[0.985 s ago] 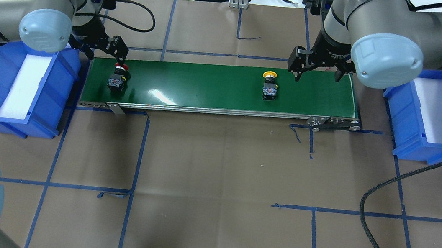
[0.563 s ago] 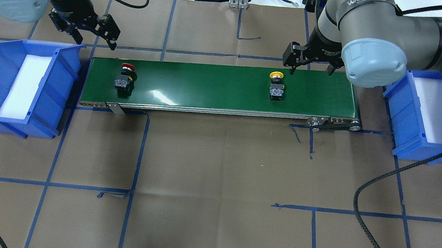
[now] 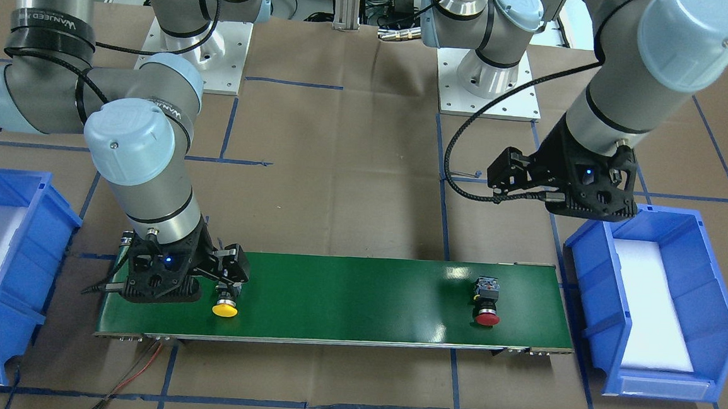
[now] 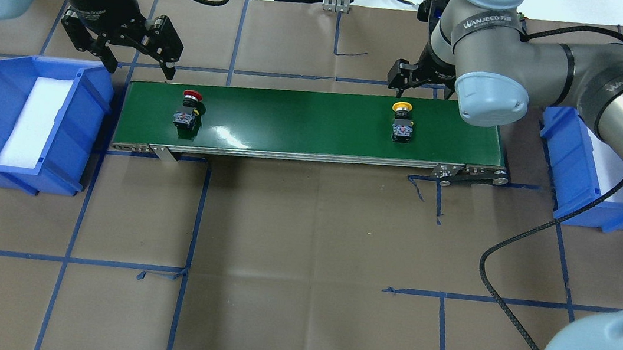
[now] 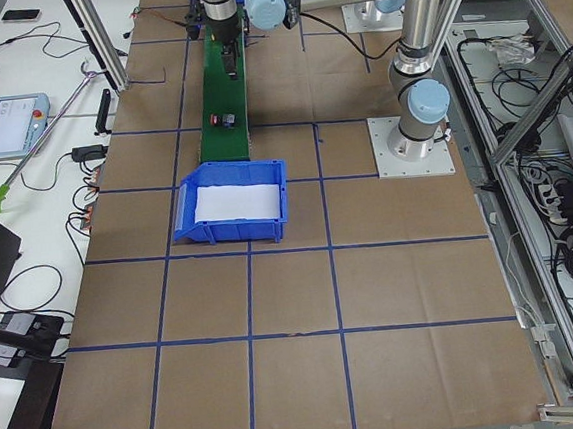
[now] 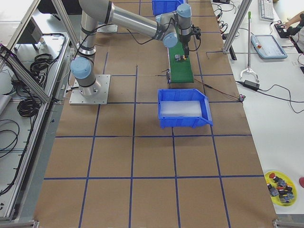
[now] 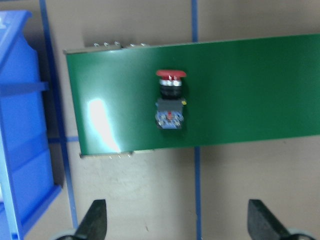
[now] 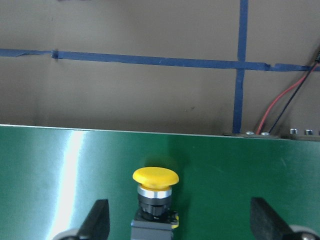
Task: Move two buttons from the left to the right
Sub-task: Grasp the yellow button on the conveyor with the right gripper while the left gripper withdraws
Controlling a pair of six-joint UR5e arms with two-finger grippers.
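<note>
Lying on its side toward the robot's right end of the long green conveyor belt [image 4: 306, 118], the yellow mushroom-capped push button [image 4: 401, 122] is pointing its cap at the belt's far edge, away from the robot's base. The black right gripper [image 8: 180, 222] is hanging low over it with its jaws spread wide. In the right wrist view the button is sitting between the two fingers [image 8: 97, 220], green belt is showing on either side, and neither finger is touching it. The claw is holding nothing.

The red-capped push button [image 4: 189, 109] is resting near the belt's opposite end, also on its side, cap turned the same way, its black collar and grey-black block behind it. The two buttons are lying well apart on the belt.

The black left gripper [image 4: 139, 63] is hovering raised above the belt's left end, well clear of the red button. Its jaws are fully apart and nothing is between them – the left wrist view is looking down past both fingertips onto paper and belt.

A blue plastic bin lined with white foam is standing off each end of the belt: the left bin [image 4: 90, 85] just beside the red button's end, the right bin [image 4: 575, 201] partly hidden behind the right arm. Everything is sitting on the table's brown paper cover [image 4: 303, 245], which is gridded with blue tape.
</note>
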